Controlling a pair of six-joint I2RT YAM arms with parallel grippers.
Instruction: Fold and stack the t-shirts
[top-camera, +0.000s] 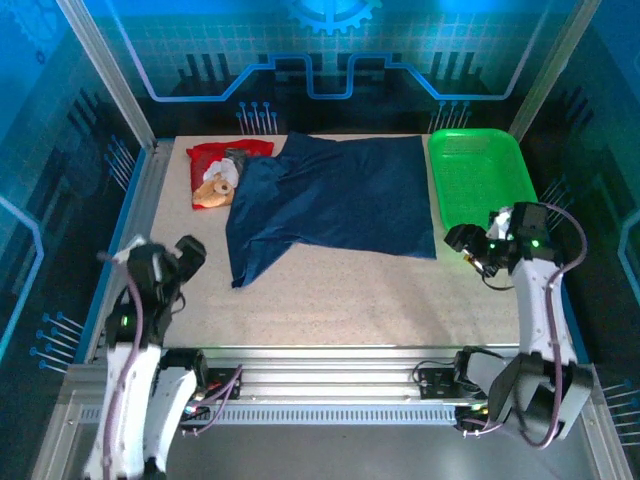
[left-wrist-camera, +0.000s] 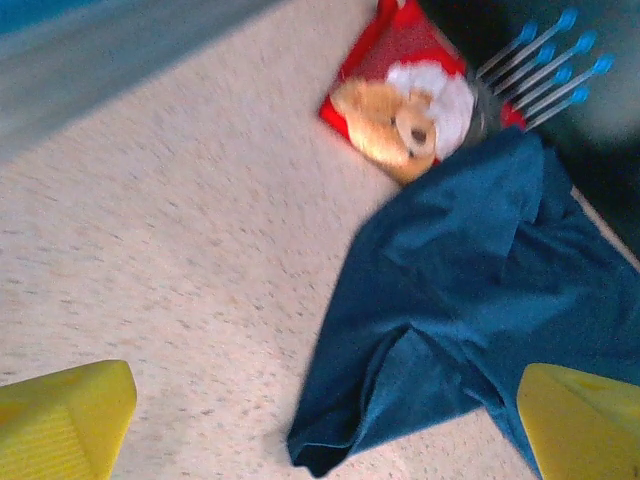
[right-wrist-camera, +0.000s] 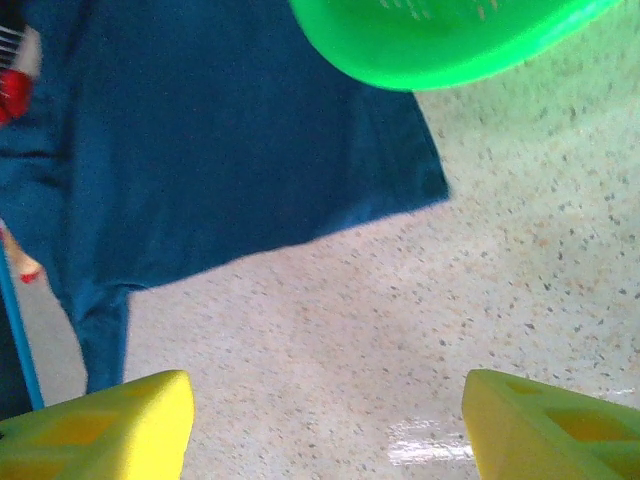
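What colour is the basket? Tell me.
The basket is bright green; top external view shows it best.

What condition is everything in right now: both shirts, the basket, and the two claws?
navy shirt: spread out on the table, not neatly folded, its edge lying over the red shirt.
red shirt: bunched small at the far left, teddy-bear picture facing up.
green basket: upright, beside the navy shirt.
left claw: open, holding nothing.
right claw: open, holding nothing, over bare table.

top ext: high, near edge, down on table (top-camera: 350, 290) | wrists: low, close — all share navy shirt (top-camera: 335, 195)
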